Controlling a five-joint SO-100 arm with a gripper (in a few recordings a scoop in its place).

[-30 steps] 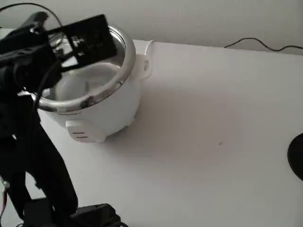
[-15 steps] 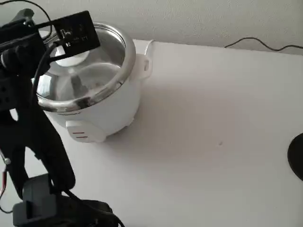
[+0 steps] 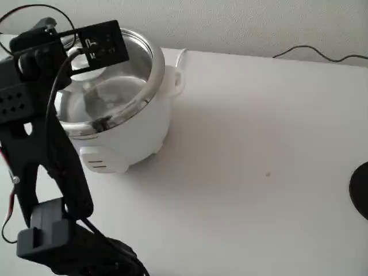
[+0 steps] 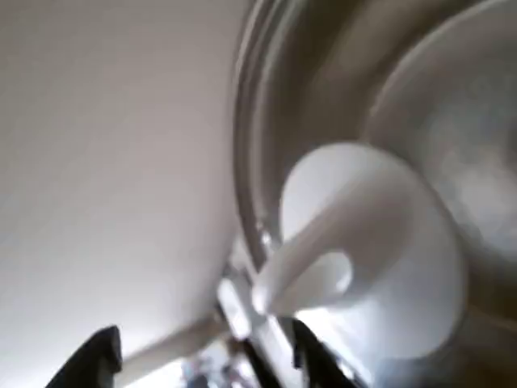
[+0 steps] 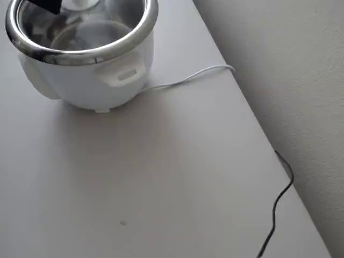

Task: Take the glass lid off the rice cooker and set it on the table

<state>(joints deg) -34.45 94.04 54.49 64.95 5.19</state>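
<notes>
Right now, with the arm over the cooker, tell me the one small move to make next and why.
Probably ease the gripper forward so its fingers straddle the white knob, then close. In the wrist view the knob sits just ahead, right of the gap, not between the fingers. The glass lid seems to rest on the rice cooker.

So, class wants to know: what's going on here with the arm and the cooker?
A black robot arm reaches over the rice cooker on the white table. Its hand hangs just by the white knob of the glass lid, with the dark fingers apart and nothing gripped. The lid sits on the cooker's rim, so lifting it off has not yet been done. A thin white cord trails from the cooker across the table.
</notes>
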